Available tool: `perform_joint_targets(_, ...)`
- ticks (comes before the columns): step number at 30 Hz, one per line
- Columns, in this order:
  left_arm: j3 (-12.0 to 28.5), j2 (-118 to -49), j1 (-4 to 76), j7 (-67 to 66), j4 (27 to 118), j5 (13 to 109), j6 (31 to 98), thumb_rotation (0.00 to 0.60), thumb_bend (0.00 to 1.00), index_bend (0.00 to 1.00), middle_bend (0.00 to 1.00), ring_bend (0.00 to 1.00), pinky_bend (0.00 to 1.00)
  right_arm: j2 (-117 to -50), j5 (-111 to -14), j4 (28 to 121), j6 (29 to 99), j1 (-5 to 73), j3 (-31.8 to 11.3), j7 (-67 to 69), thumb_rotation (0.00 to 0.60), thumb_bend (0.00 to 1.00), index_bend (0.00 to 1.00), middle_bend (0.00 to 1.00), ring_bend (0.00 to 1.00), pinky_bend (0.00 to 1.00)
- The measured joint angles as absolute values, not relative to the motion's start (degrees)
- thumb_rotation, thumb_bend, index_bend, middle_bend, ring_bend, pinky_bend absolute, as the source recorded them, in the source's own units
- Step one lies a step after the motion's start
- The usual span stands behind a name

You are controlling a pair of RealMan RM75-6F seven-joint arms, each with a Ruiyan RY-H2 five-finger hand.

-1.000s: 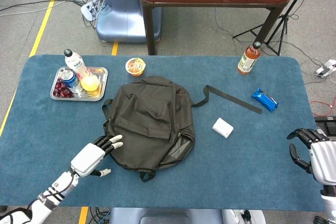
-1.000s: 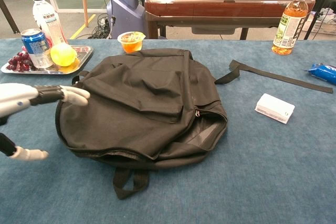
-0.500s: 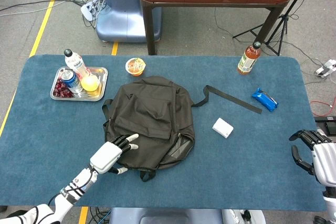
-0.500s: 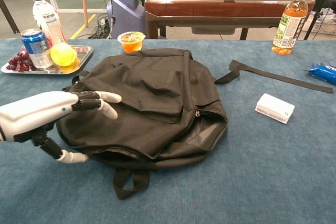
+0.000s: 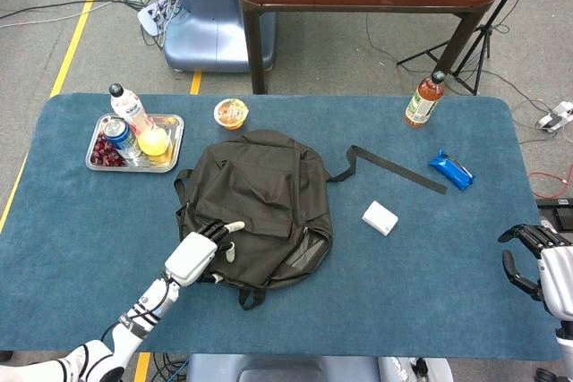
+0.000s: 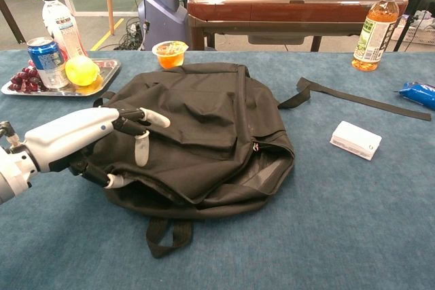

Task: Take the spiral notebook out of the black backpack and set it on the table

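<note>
1. Here, nearest us, our left hand [image 6: 102, 137] hangs over the near left part of the backpack [image 5: 255, 206], fingers half closed, pinching its edge.
2. Our right hand [image 5: 537, 261] sits at the table's [image 5: 430, 284] right edge, fingers loosely curled apart, holding nothing.
3. The backpack lies flat mid-table, its side zipper gaping; we cannot see the notebook.
4. Right of it lie a white box [image 5: 380, 217] and a blue packet [image 5: 450, 169].
5. Farther left sits a tray [image 5: 170, 140] with a can [image 6: 47, 62].

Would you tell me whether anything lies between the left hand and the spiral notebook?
Yes: no notebook shows, so the black backpack presumably encloses it. The left hand pinches the edge of its top panel; the gaping side opening lies further right.
</note>
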State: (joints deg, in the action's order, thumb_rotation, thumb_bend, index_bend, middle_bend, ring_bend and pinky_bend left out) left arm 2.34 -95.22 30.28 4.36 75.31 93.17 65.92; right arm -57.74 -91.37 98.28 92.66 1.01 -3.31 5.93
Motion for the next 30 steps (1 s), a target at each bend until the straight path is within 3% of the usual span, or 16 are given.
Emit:
perform_joint_targets(9, 5.94, -94.8, 30.95, 7.08, 79.09, 88.94, 66.19, 0.6, 0.49, 0.72, 0.24, 0.19, 0.11, -57.55, -93.45, 98.08, 91.78, 1.56, -2.62, 6.66, 0.6, 0.49, 0.47, 0.44, 0.38, 0.55)
perform_joint_targets(14, 9.73, -93.38, 31.98, 8.38, 82.81, 86.3, 66.42, 0.6, 0.49, 0.73, 0.3, 0.25, 0.2, -57.78, -96.04, 98.34, 89.55, 2.91, -1.58, 6.59, 0.6, 0.49, 0.47, 0.46, 0.38, 0.55)
perform_joint_targets(19, 13.66, -90.63, 33.67, 6.95, 87.24, 82.55, 65.54, 0.6, 0.49, 0.74, 0.47, 0.38, 0.35, -58.21, -98.32, 98.95, 86.16, 5.41, -0.96, 6.22, 0.6, 0.49, 0.47, 0.48, 0.38, 0.56)
perform_joint_targets(30, 19.97, -87.49, 37.52, 2.33, 92.3, 72.57, 62.04, 0.6, 0.49, 0.74, 0.66, 0.51, 0.36, -59.94, -101.92, 103.24, 73.47, 13.62, 0.14, 3.97, 0.6, 0.49, 0.47, 0.49, 0.39, 0.56)
